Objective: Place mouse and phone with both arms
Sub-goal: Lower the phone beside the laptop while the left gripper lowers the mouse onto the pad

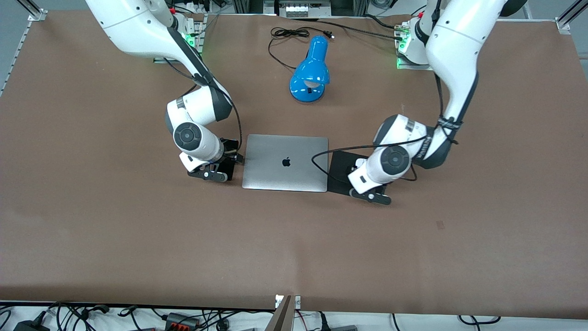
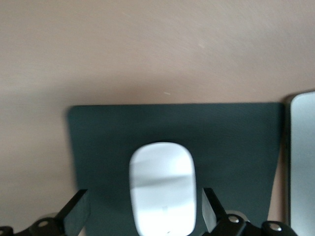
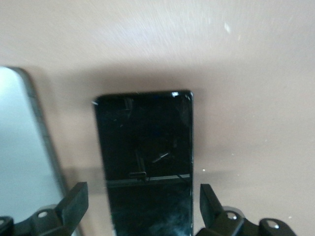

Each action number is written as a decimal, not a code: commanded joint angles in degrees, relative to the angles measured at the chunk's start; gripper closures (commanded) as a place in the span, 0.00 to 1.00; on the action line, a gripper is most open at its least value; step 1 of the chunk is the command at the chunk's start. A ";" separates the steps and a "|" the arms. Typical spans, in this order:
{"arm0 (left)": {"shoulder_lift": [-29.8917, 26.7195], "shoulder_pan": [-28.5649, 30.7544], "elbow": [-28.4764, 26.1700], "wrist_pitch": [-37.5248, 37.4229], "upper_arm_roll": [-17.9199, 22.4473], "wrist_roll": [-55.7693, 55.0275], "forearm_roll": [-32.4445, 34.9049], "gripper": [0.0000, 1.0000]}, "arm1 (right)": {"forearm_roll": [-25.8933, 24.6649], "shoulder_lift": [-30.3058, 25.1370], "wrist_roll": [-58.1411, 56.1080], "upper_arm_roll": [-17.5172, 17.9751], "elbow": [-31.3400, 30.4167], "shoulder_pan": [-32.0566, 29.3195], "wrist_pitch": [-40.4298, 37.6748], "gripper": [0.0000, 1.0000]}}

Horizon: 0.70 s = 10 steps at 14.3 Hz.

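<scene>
The white mouse (image 2: 162,187) lies on the black mouse pad (image 2: 236,142). My left gripper (image 2: 143,196) is open, low over it, with a finger on each side and a gap to both. In the front view the left gripper (image 1: 360,168) is over the pad (image 1: 339,172) and hides the mouse. The black phone (image 3: 145,162) lies flat on the table beside the laptop. My right gripper (image 3: 142,191) is open astride it, fingers clear of its edges. In the front view the right gripper (image 1: 229,154) covers most of the phone.
A shut silver laptop (image 1: 285,162) lies between the two grippers, with the mouse pad against its edge toward the left arm's end. A blue desk lamp (image 1: 310,73) and its black cable (image 1: 287,34) lie farther from the front camera, near the bases.
</scene>
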 commanded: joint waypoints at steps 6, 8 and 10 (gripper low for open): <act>-11.42 7.80 0.21 -12.92 0.30 -0.06 0.05 0.00 | -0.93 -6.33 -2.87 -0.59 20.54 -1.75 -25.32 0.00; -13.28 10.78 1.69 -16.00 0.39 -0.32 -0.30 0.00 | -1.28 -6.42 -7.18 -0.68 26.34 -2.98 -30.08 0.00; -14.50 14.12 4.68 -25.28 -0.75 1.51 -0.39 0.00 | -3.03 -6.59 -7.81 -0.94 30.92 -5.00 -32.90 0.00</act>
